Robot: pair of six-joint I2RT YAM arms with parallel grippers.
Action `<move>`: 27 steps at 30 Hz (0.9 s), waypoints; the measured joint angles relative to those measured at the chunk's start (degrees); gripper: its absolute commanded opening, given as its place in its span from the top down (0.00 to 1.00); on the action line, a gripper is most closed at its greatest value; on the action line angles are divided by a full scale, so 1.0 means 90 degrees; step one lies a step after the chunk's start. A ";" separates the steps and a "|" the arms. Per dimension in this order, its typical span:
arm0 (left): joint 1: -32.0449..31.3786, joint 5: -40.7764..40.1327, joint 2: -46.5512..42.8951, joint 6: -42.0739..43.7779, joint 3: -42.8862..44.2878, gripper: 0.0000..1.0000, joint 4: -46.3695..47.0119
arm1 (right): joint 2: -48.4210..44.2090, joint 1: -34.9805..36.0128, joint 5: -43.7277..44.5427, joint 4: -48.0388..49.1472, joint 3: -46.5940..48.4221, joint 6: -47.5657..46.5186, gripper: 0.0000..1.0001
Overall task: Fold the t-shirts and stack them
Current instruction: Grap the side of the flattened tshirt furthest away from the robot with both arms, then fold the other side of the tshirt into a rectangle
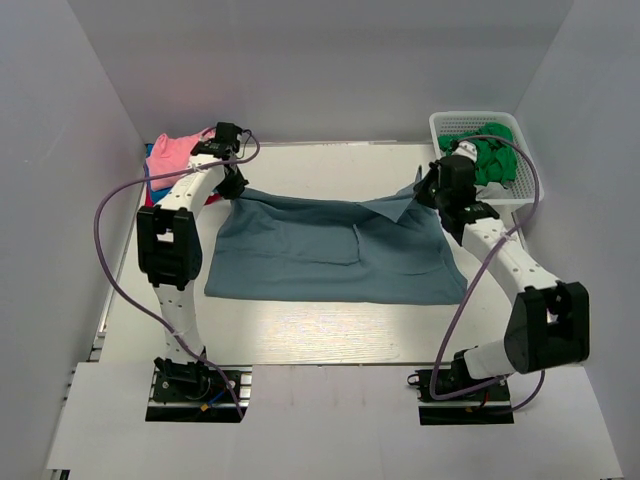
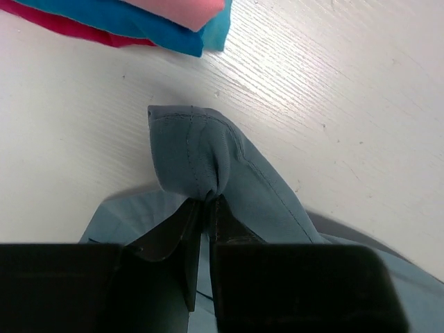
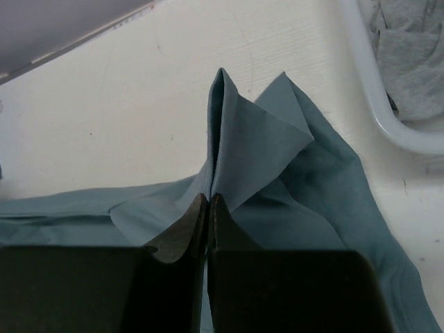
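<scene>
A large slate-blue t-shirt lies spread across the middle of the table, its far edge lifted at both ends. My left gripper is shut on the shirt's far left corner, which bunches up between the fingers. At the far right corner, my right gripper is shut on a pinched fold of the same shirt. Folded pink, bright blue and red t-shirts sit stacked at the far left, just beyond the left gripper.
A white mesh basket stands at the far right corner with green cloth in it and grey cloth showing in the right wrist view. White walls close in the table on three sides.
</scene>
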 measured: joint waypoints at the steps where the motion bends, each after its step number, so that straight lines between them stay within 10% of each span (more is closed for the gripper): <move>1: -0.0002 -0.0027 -0.0002 0.0000 -0.0015 1.00 0.0019 | -0.0092 0.0000 -0.0002 -0.0049 -0.0061 0.0010 1.00; 27: -0.0364 -0.1168 -0.1207 -0.0646 -0.2050 0.99 0.0362 | -0.1460 0.0010 -0.0576 -0.1331 -0.0886 0.0444 1.00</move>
